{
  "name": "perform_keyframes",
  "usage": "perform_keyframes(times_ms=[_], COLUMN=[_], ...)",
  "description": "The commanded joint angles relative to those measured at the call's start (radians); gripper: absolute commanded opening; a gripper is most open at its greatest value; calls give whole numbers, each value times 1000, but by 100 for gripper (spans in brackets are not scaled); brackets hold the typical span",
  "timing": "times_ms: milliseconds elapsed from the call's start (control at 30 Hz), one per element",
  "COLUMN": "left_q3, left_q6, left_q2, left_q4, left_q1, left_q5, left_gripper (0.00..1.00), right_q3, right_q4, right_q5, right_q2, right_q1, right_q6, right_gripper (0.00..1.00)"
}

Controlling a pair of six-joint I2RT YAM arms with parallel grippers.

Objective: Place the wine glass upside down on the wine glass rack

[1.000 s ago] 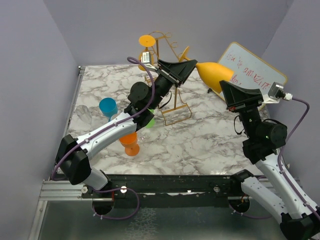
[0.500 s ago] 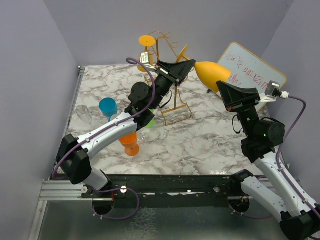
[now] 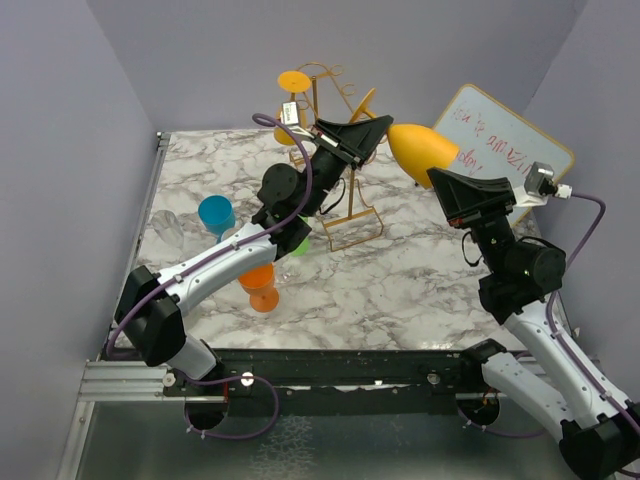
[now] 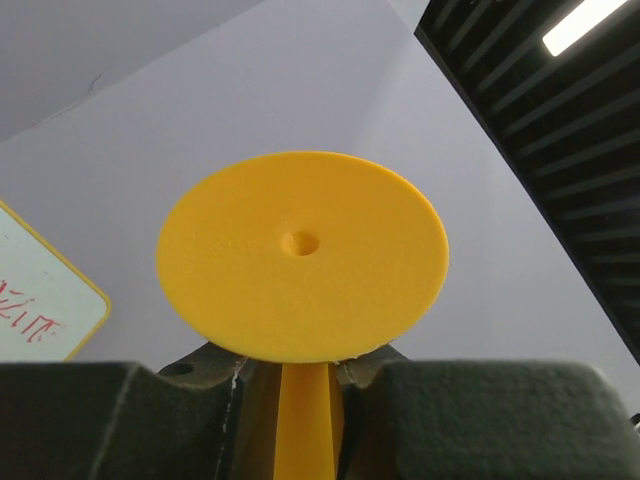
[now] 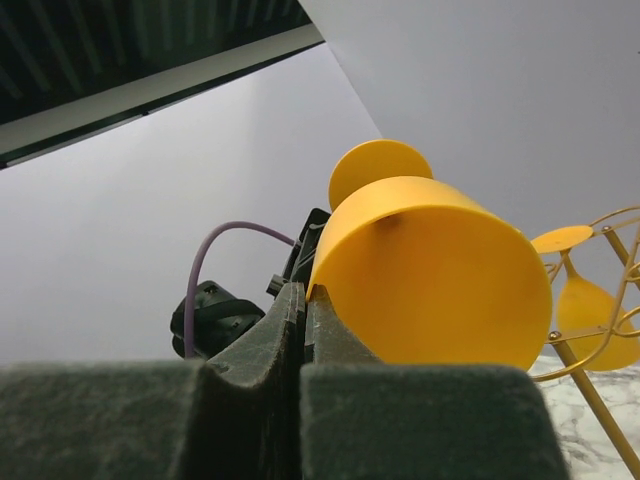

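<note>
A yellow wine glass (image 3: 422,150) is held in the air, lying roughly sideways between my two grippers. My left gripper (image 3: 364,135) is shut on its stem (image 4: 305,420), just below the round foot (image 4: 300,255). My right gripper (image 3: 452,188) is shut on the rim of its bowl (image 5: 430,270); the rim is pinched between the fingers (image 5: 285,330). The golden wire wine glass rack (image 3: 322,110) stands behind my left gripper, its rectangular base (image 3: 352,228) on the table. Another yellow glass (image 5: 588,305) hangs upside down on it, its foot (image 3: 293,82) on top.
A blue glass (image 3: 215,213), an orange glass (image 3: 260,285), a green glass (image 3: 298,243) half hidden under the left arm and a clear glass (image 3: 168,228) stand at the left. A whiteboard (image 3: 505,135) leans at the back right. Grey walls enclose the marble table (image 3: 400,280).
My right gripper and the yellow glass's bowl have shifted slightly left, toward the rack. My left gripper has hardly moved.
</note>
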Motion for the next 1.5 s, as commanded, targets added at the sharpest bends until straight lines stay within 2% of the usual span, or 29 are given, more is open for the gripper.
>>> perform_keyframes(times_ms=[0, 100, 233, 400, 467, 567, 733, 933, 1033, 1200, 1300, 1467], left_q3=[28, 16, 6, -4, -7, 17, 73, 200, 255, 302, 332, 335], left_q6=[3, 26, 88, 232, 292, 358, 411, 457, 507, 594, 739, 939], left_q2=[2, -10, -28, -57, -75, -99, -129, -128, -139, -159, -153, -119], left_q4=[58, 58, 58, 56, 44, -21, -169, -466, -648, -823, -930, -1001], left_q1=[-2, -2, -2, 0, 9, 53, 151, 317, 414, 571, 611, 624], left_q5=[12, 3, -2, -13, -11, 42, 184, 371, 383, 445, 438, 421], left_gripper=[16, 0, 0, 0, 0, 0, 0, 0, 0, 0, 0, 0], right_q3=[-1, 2, 17, 40, 39, 42, 51, 64, 59, 56, 56, 49], right_q4=[53, 34, -38, -165, -197, -253, -315, -410, -442, -498, -531, -549], right_q5=[-113, -112, -94, -62, -44, -22, -18, -2, 8, 21, 27, 24], right_q2=[10, 8, 0, -21, -38, -68, -107, -151, -175, -206, -211, -206], right_q1=[4, 4, 4, 3, 3, 4, 3, 3, 4, 3, 3, 3], right_q6=[14, 10, 14, 8, 1, -22, -59, -94, -91, -105, -116, -118], right_gripper=[1, 1, 2, 45, 56, 64, 66, 66, 66, 66, 66, 66])
